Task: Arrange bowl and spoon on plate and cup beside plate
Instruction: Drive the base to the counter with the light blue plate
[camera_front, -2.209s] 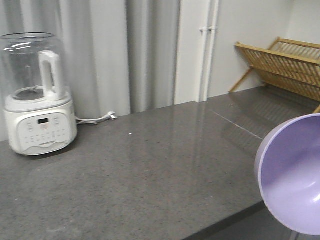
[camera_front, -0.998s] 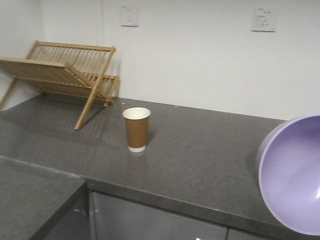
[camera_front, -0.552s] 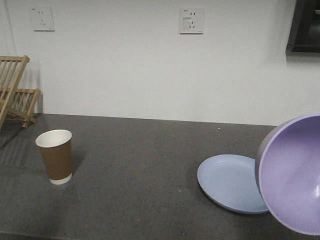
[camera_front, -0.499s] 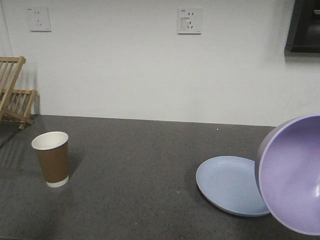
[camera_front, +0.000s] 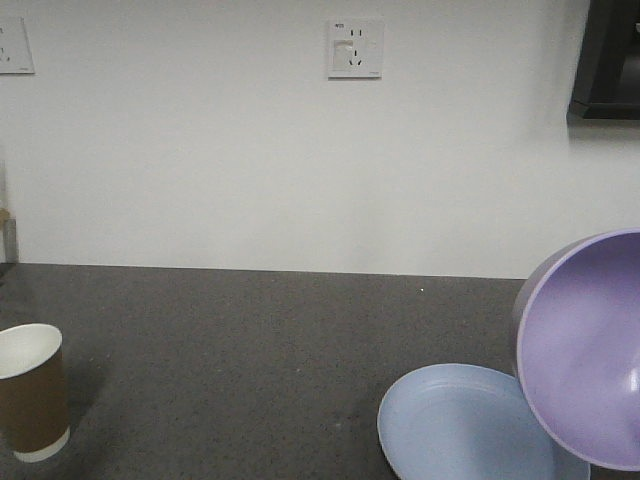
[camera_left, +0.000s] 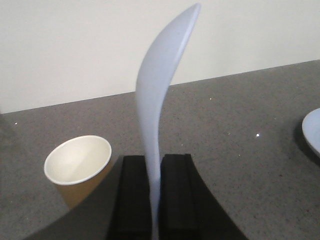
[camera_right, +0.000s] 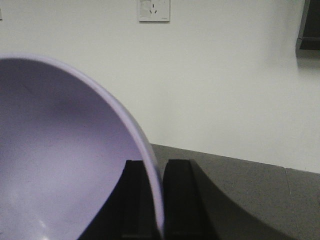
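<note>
While pinching pale blue-white plastic spoon upright in left gripper, clamps right gripper onto rim of round lavender plastic bowl.

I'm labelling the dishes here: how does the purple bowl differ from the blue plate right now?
Colour: the bowl is lavender, the plate pale blue.
Depth: the bowl is deep, the plate shallow.
Pose: the bowl is tilted on edge, its rim pinched in the right gripper; the plate lies flat on the counter.
Both are round, with nothing visible inside.
</note>
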